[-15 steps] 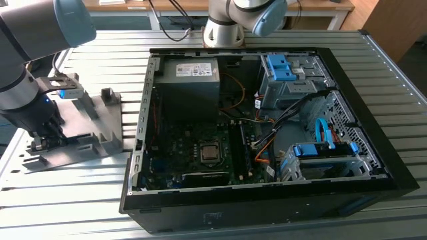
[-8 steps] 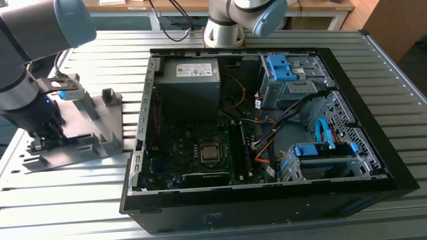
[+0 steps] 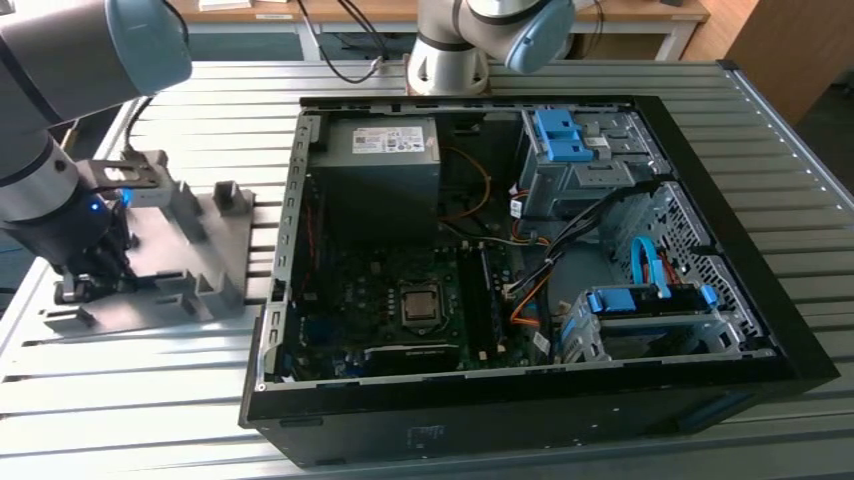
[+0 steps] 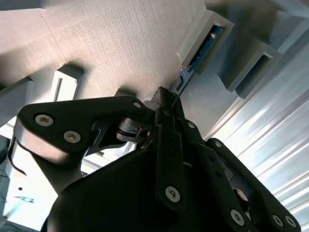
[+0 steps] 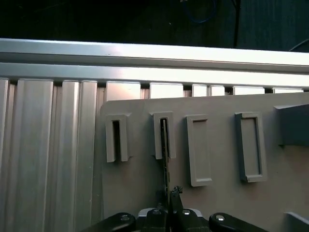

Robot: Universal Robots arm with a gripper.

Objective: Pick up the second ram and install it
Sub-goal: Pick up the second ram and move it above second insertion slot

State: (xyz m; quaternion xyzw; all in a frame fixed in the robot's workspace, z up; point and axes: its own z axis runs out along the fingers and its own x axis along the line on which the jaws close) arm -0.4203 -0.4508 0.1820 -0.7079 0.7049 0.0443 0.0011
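Note:
The second ram (image 4: 202, 49) is a thin dark stick with a blue strip. It stands on edge in a narrow pocket of the grey holder block (image 4: 120, 43). In the first wrist view the second ram (image 5: 164, 150) shows edge-on, running from the pocket down to my fingertips. My gripper (image 4: 166, 99) (image 5: 171, 195) is shut on the stick's near end, with its black fingers pressed together around the stick. In the exterior view the gripper (image 3: 91, 278) is low over the grey holder block (image 3: 200, 255), on the exterior view's left, away from the open computer case (image 3: 747, 330).
The holder block has several other raised pockets (image 5: 199, 150) beside the ram's pocket. It sits on a ribbed aluminium table (image 3: 160, 400). Inside the case are the motherboard with its processor chip (image 3: 420, 305), long black slots (image 3: 489, 300), a power supply (image 3: 380, 165), cables and blue drive bays (image 3: 641, 300).

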